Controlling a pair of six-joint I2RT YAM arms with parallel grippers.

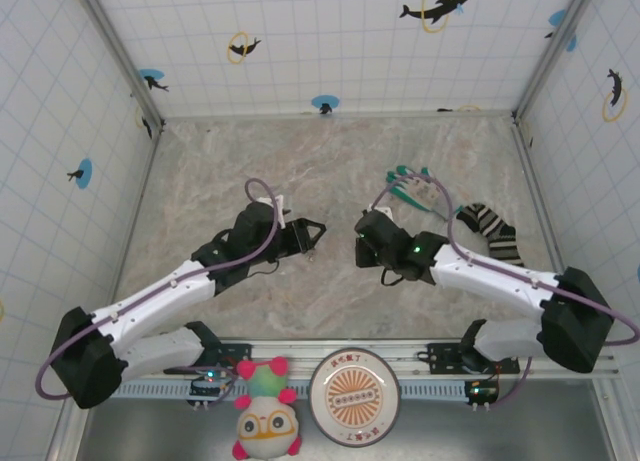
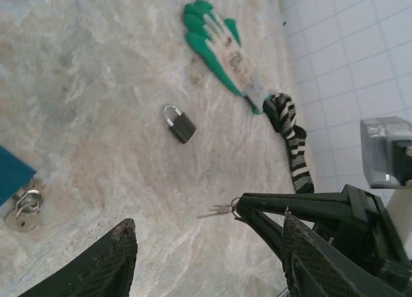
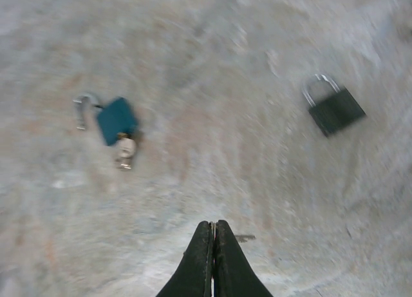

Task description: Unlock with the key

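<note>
My right gripper (image 3: 214, 227) is shut, with a thin sliver of metal pinched between its tips. In the left wrist view its black fingers (image 2: 264, 207) hold a small ring, and the silver key (image 2: 219, 211) sticks out to the left just above the table. A dark padlock (image 2: 180, 124) (image 3: 335, 110) lies flat with its shackle closed, beyond the key. A blue padlock (image 3: 117, 120) lies to the left with its shackle swung out and another key (image 3: 125, 149) in its base. My left gripper (image 2: 209, 225) (image 1: 305, 236) is open and empty, facing the right gripper (image 1: 360, 243).
A green and white glove (image 1: 415, 186) (image 2: 219, 42) and a striped sock (image 1: 490, 231) (image 2: 290, 142) lie at the back right, near the tiled wall. The marbled tabletop (image 1: 330, 161) is walled on three sides. A plush toy (image 1: 265, 421) and a round plate (image 1: 354, 396) sit at the near edge.
</note>
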